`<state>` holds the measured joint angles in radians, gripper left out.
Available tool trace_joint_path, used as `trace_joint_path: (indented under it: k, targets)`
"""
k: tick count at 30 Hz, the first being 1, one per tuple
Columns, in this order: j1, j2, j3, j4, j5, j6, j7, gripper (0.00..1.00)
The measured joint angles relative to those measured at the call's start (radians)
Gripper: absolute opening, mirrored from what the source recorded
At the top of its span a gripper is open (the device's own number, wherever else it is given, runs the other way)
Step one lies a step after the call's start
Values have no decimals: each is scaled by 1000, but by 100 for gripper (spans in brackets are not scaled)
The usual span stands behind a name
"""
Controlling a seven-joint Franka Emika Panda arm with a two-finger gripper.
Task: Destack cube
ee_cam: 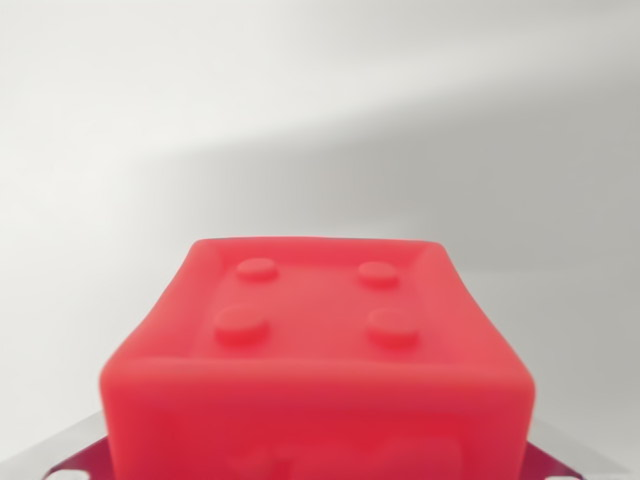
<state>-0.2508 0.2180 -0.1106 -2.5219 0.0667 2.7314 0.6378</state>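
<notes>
A red cube [315, 350] with four round studs on its top face fills the lower middle of the wrist view, very close to the camera. Its front face runs off the bottom edge. At both bottom corners a dark magenta piece [82, 466] with a grey rim [40, 447] shows from behind the cube. I cannot tell what these pieces are. No fingers can be made out, and whatever lies under the cube is hidden.
Behind the cube lies a plain white-grey surface [300, 120], with a soft shadow band across the wrist view's right.
</notes>
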Motion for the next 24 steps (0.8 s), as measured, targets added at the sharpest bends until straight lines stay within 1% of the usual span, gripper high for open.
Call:
trace_joint_path:
  k: [15,17,20,24]
  targets:
    - [0,-34,-3,-84,0,50,-13,0]
    - [0,-33,-3,-88,0,59,-16,0]
    - [-2,-7,-2,-86,5,83,-23,0]
    - [-8,46,7,-79,19,121,-34,0]
